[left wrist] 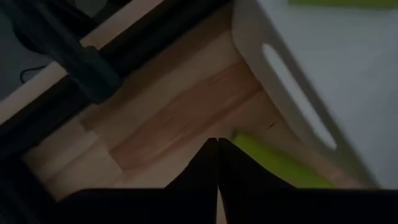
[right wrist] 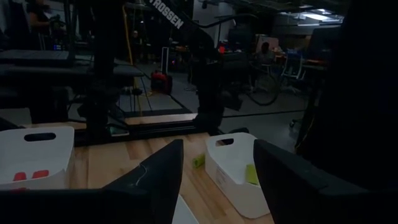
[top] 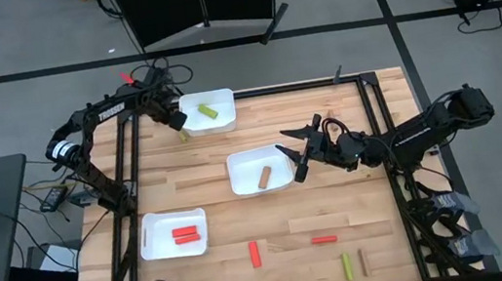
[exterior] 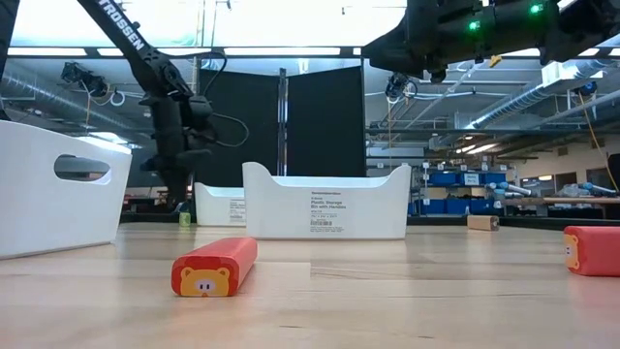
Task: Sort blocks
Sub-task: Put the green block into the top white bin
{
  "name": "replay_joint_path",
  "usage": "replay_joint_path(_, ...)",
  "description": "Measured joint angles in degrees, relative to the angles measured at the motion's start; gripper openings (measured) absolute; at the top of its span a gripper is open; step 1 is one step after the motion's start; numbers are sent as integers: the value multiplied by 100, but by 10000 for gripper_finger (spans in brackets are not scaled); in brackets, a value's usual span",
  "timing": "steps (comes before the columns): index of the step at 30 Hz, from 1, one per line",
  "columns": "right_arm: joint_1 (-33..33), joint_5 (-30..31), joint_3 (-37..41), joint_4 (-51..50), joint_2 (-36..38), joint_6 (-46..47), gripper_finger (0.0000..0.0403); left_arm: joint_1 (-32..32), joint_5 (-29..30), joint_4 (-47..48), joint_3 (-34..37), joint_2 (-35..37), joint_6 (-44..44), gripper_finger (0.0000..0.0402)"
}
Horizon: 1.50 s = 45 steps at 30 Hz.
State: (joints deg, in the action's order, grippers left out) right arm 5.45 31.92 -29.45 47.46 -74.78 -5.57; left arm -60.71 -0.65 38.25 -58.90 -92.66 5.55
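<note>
Three white trays sit on the butcher-block table, which is framed by dark rails and stands on a grey floor marked with black tape lines; across it at table height we see a black panel and a workshop with shelving and ceiling lights.

At the left, the near-left tray holds two red blocks lying side by side. Behind it, the left gripper hangs just beside the far tray, its fingers pressed together with nothing between them. Below its tips a yellow-green block lies on the wood against the tray's outer wall, and another yellow-green block lies inside that tray.

In the middle, the centre tray contains one tan block.

To the right, the right gripper hovers at the centre tray's right edge, fingers spread apart and empty.

Along the near edge we see loose short sticks: a red block, a second red one, a yellow-green stick and a tan stick just beside it. The nearest red block's end shows a small cartoon face in the low view.
</note>
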Motion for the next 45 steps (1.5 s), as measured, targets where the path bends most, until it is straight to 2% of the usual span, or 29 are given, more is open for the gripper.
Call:
replay_joint_path(4,0,0,0,0,0,0,206,2,-3,-45,0,0,124,13)
replay_joint_path(10,0,0,0,0,0,0,206,29,-318,331,-1,0,892,17)
replay_joint_path(15,-26,0,0,0,0,-3,206,144,-62,776,-1,-2,1636,44)
replay_joint_path(20,-50,2,0,0,0,-2,206,363,251,847,-1,-2,2111,95)
replay_joint_path(29,-50,0,0,-28,0,-2,206,686,208,1031,0,-2,2818,223)
replay_joint_path(33,-50,0,0,-89,-4,-2,206,752,88,1004,0,-2,3099,263)
replay_joint_path(37,-50,0,0,-103,-6,-2,206,748,-150,814,-2,-2,3274,274)
replay_joint_path(45,-50,0,0,-105,-7,-2,206,629,-329,651,173,-2,3613,267)
